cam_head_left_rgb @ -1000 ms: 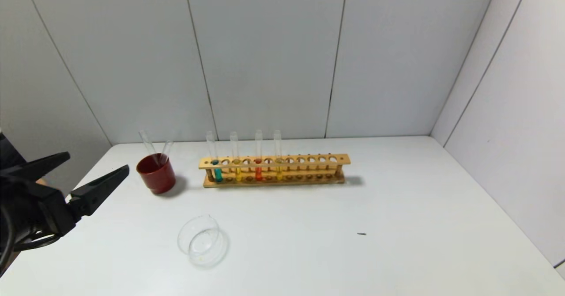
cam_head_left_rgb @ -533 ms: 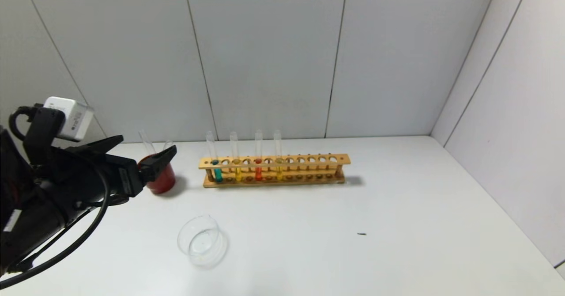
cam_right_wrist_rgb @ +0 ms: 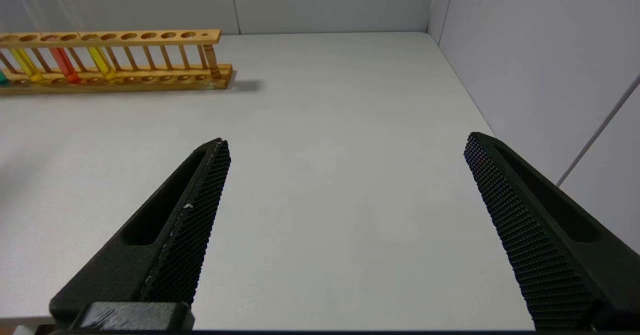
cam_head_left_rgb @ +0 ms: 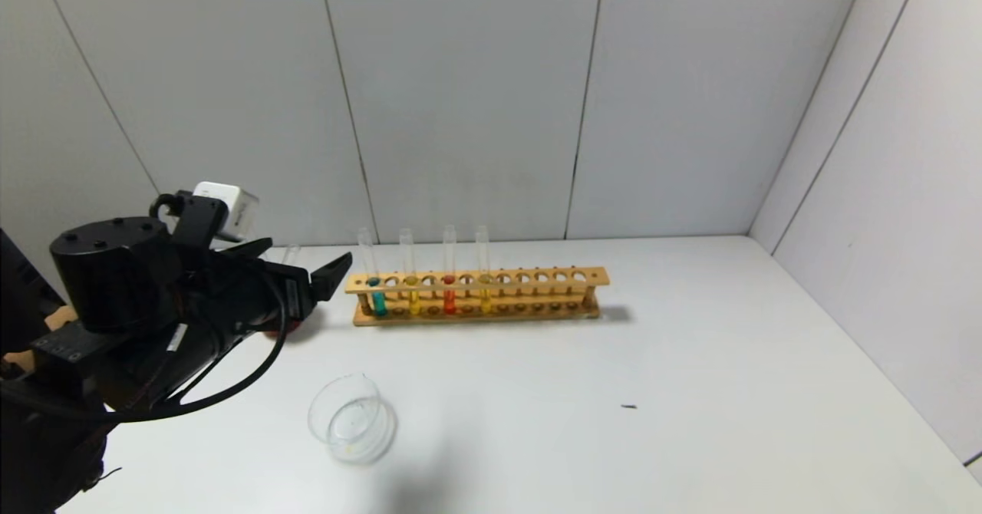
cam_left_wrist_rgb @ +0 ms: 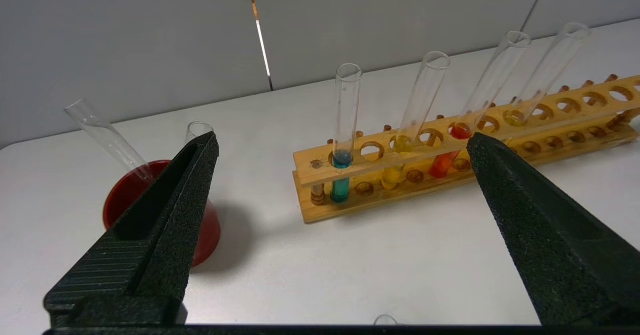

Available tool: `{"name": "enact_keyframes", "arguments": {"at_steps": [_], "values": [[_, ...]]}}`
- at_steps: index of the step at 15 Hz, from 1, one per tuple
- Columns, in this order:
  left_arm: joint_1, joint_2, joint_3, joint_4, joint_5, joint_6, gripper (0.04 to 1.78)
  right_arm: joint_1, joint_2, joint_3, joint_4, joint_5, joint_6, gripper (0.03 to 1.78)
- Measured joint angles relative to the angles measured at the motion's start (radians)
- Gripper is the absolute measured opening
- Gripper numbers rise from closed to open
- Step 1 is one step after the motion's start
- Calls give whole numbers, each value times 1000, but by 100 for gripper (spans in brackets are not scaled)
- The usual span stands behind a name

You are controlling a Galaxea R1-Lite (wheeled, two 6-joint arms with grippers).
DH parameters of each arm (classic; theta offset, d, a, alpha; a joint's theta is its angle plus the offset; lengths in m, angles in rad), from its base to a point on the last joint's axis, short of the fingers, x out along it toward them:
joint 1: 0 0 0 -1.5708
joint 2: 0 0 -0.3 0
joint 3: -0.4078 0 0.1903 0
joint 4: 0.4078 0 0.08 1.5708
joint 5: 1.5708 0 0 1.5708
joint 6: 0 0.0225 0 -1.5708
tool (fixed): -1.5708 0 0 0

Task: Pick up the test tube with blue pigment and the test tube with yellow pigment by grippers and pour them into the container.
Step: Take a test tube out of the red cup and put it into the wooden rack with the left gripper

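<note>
**Left claw lines up on the blue tube**

The step in hand is the reach for the first tube. The left claw (cam_left_wrist_rgb: 340, 175) is wide, holds nothing, and hangs above the worktop (cam_head_left_rgb: 690, 360) just short of the rack (cam_head_left_rgb: 476, 291). The blue tube (cam_left_wrist_rgb: 345, 140) stands upright in the end hole of the rack, straight ahead of the claw and between the lines of its two fingers, but not yet touched. The nearer yellow tube (cam_left_wrist_rgb: 415, 120) stands beyond it, toward one finger; a red tube (cam_left_wrist_rgb: 480, 110) and a second yellow tube (cam_left_wrist_rgb: 540, 85) follow farther along. A red cup (cam_left_wrist_rgb: 160, 210) with two empty tubes sits behind the other finger. The bowl (cam_head_left_rgb: 351, 418) lies on the worktop below and behind the claw, well apart from the rack.

The right claw (cam_right_wrist_rgb: 345, 215) is wide too and parked over bare worktop, far from the rack.

I judge that the next move needs a short advance until the fingers are on both sides of the blue tube above the rack, then a gentle closing and a straight lift. The yellow neighbour is near, so little side room is left.
</note>
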Motion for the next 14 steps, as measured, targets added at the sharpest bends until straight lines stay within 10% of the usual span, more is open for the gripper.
{"name": "enact_keyframes", "arguments": {"at_steps": [14], "values": [[1,381,-160,-218,80,6,175,0,0,0,0,0,0,171]]}}
